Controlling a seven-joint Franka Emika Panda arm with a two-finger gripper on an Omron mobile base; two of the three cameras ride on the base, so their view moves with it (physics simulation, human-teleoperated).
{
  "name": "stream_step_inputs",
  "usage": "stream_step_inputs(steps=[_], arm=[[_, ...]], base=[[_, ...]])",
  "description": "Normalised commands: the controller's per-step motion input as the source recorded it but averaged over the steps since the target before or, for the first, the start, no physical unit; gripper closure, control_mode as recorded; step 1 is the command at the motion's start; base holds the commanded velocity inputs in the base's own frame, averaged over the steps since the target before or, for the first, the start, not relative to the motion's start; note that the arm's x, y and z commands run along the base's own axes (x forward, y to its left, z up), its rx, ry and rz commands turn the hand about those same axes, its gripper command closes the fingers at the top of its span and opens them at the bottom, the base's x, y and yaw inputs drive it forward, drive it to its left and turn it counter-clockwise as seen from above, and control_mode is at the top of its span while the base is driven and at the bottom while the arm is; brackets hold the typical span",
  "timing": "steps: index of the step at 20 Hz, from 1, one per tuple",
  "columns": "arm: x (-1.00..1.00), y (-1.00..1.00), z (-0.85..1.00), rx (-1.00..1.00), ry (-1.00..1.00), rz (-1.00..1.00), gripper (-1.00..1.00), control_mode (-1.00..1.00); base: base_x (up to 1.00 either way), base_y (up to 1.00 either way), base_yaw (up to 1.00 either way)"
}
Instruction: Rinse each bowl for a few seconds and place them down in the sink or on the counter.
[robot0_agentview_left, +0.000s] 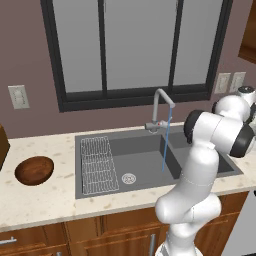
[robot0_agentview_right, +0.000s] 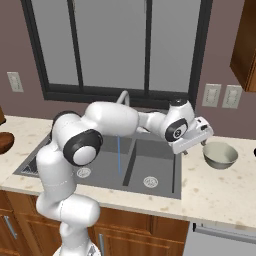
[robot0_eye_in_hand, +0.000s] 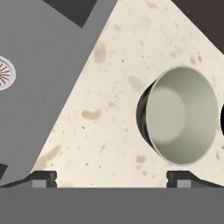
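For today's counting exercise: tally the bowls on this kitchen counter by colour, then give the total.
Reddish-brown wooden bowl: 1
Pale grey-green bowl: 1
Total: 2 bowls

On the counter (robot0_agentview_right: 220, 190), right of the sink (robot0_agentview_right: 155, 165), a pale grey-green bowl (robot0_agentview_right: 220, 155) sat upright near the back edge. The open gripper (robot0_agentview_right: 196, 142) hung just left of it. Water streamed into the sink's left basin.
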Motion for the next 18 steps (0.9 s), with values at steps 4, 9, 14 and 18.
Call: stream_step_inputs(steps=[4, 9, 14, 18], arm=[[0.12, -0.16, -0.13, 0.00, -0.02, 0.02, -1.00, -1.00], [0.10, -0.15, -0.15, 0.03, -0.02, 0.02, -1.00, -1.00], [0.09, -0.04, -0.18, 0.03, -0.02, 0.02, -1.00, -1.00], [0.15, -0.05, -0.06, 0.00, -0.04, 0.03, -1.00, -1.00]], base=[[0.00, 0.00, 0.00], [0.00, 0.00, 0.00], [0.00, 0.00, 0.00], [0.00, 0.00, 0.00]])
